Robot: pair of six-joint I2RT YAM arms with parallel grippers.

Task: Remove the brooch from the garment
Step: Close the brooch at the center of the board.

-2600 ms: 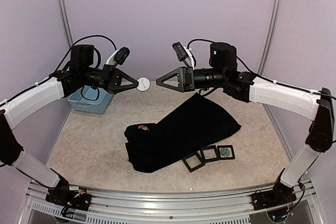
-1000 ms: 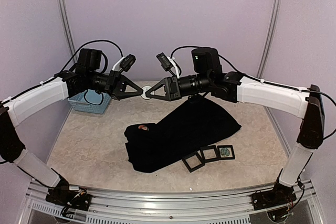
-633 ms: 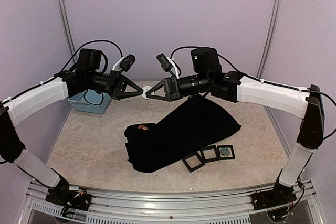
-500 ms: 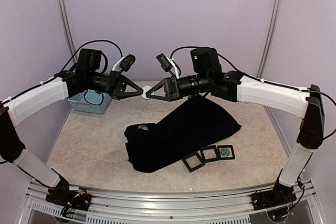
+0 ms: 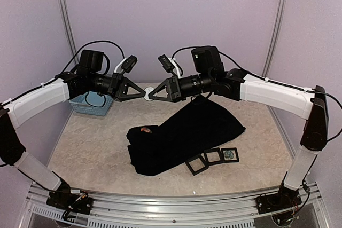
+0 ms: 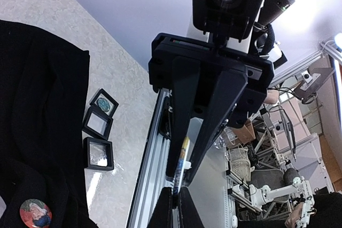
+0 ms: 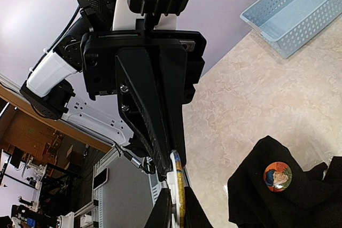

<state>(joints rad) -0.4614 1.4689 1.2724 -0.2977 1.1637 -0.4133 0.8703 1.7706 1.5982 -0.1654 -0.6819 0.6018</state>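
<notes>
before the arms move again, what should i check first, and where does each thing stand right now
1. Left tool shut on the white disc: ok.
2. Right tool shut on the same disc: ok, so one probably has to let go before they part.
3. Brooch off the garment: not ok, it sits on the black fabric.
4. Three black frames out of the way of the brooch: ok, they lie by the garment's near edge, away from the brooch.
5. How the brooch is fastened: cannot tell.
</notes>
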